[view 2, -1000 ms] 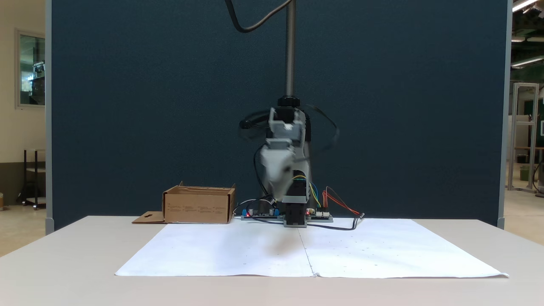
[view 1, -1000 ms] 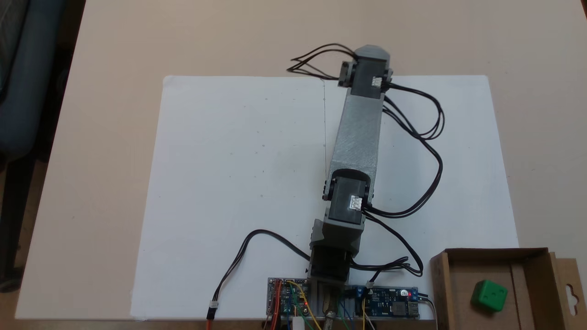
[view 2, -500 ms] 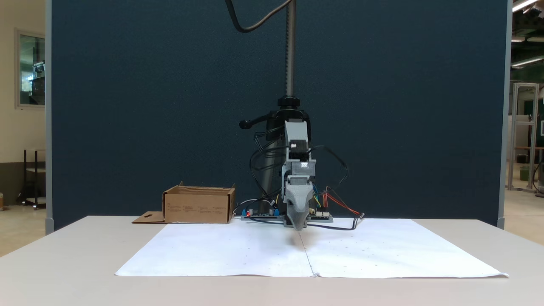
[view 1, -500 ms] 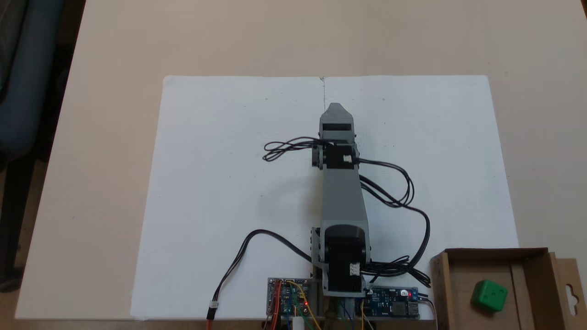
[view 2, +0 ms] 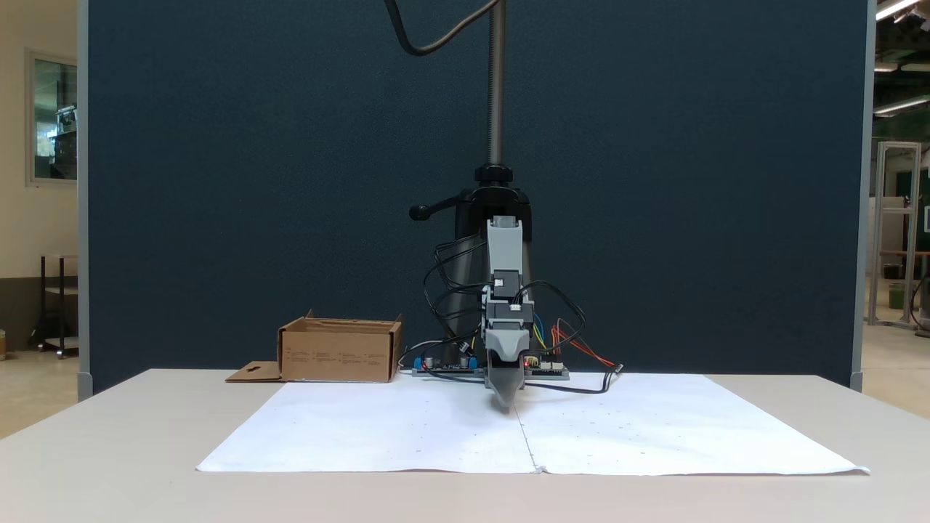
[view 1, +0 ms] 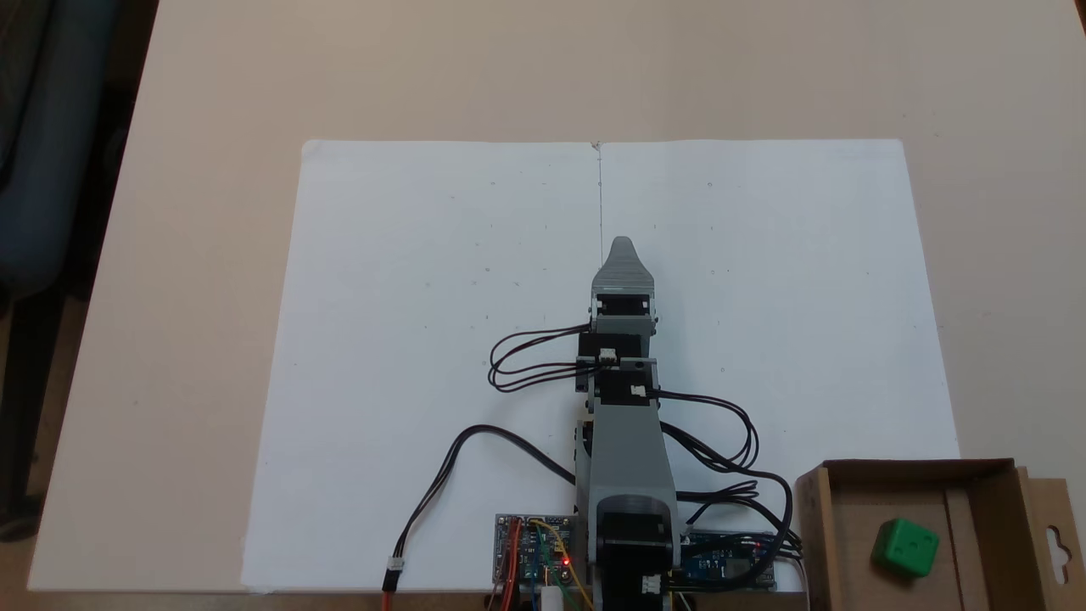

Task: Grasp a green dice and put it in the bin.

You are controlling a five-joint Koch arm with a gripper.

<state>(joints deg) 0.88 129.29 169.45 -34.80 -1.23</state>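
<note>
Nearest the front camera, a white paper sheet (view 2: 639, 436) lies flat on the beige table (view 2: 109, 465), with a thin seam running down its middle. Just behind the sheet's centre the gripper (view 2: 504, 404) points mostly forward, tilted slightly down, its tip low over the paper beside that seam; from above the gripper (view 1: 622, 246) reads as one grey wedge, its jaws stacked one behind the other, so whether they are spread or pressed together cannot be told. Nothing is seen between them. Behind it the grey arm (view 1: 626, 458) folds back to its base, black cables (view 1: 526, 365) looping on either side, circuit boards (view 1: 533, 556) at the foot. Farther back, off the sheet's corner, stands the cardboard bin (view 2: 340, 351); from above the green dice (view 1: 906, 546) rests on the floor of the bin (view 1: 994, 518), well apart from the gripper. A dark blue partition (view 2: 290, 181) closes the scene behind
</note>
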